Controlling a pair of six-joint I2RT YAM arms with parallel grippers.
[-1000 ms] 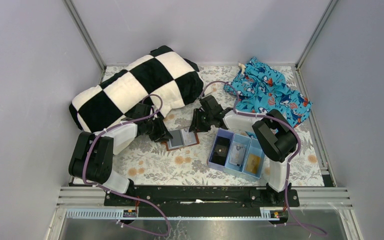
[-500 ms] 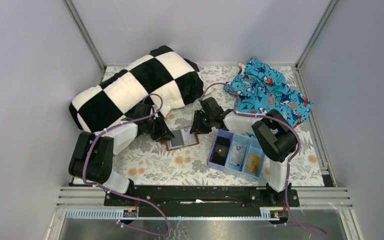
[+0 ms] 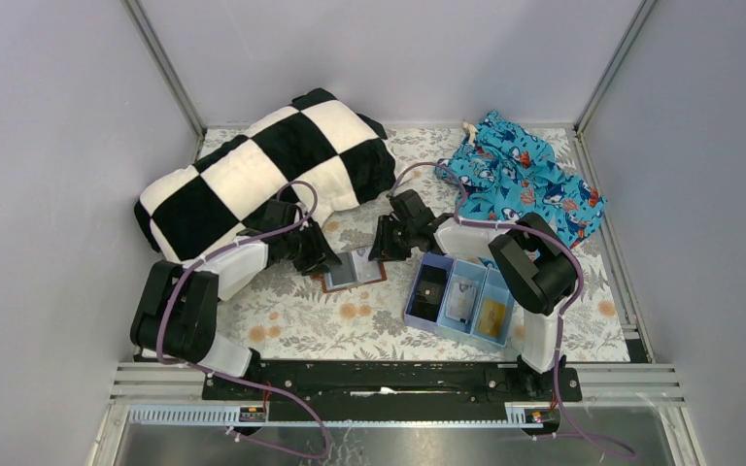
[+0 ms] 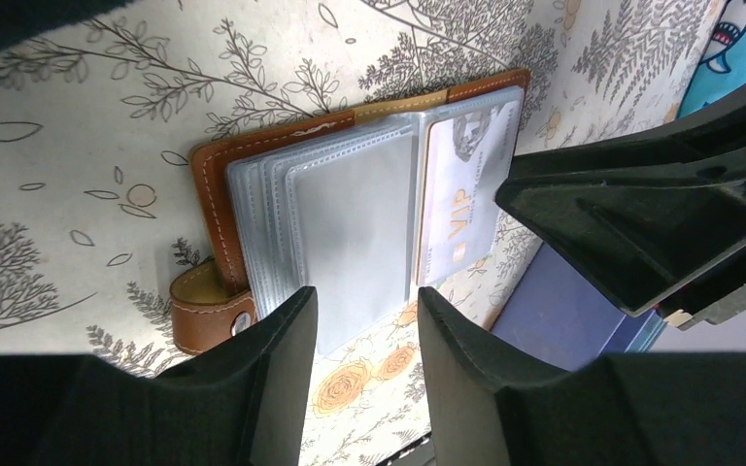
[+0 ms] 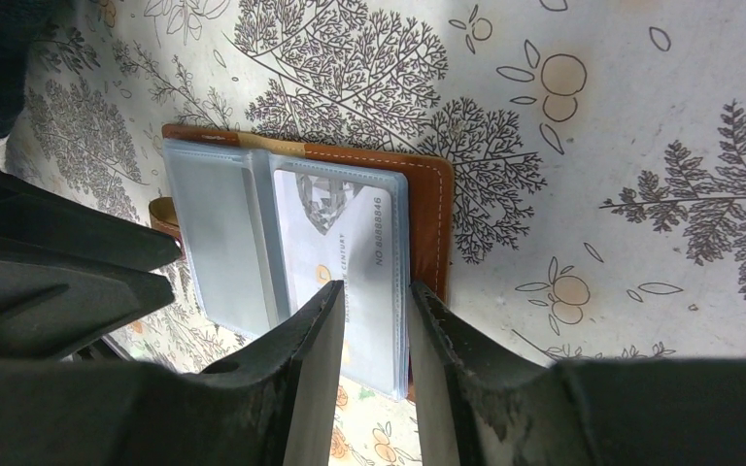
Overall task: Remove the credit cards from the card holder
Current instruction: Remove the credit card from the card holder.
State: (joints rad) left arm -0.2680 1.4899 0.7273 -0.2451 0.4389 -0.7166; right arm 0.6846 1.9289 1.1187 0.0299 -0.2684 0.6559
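two claws [image 4: 364, 296] [image 5: 374, 291] over card holder [image 4: 340, 204] edges

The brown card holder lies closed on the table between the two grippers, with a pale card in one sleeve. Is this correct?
No. The card holder is open, not closed: the left wrist view shows its sleeves spread. It does lie on the table between the left gripper and the right gripper, a pale card in one sleeve.

The left gripper [image 4: 364, 296] has spread its fingers wider above the card holder's [image 4: 214, 184] clear sleeves [image 4: 350, 214], and the left arm [image 3: 177, 313] has risen slightly. The right gripper [image 5: 374, 286] has edged closer over the holder's right half.
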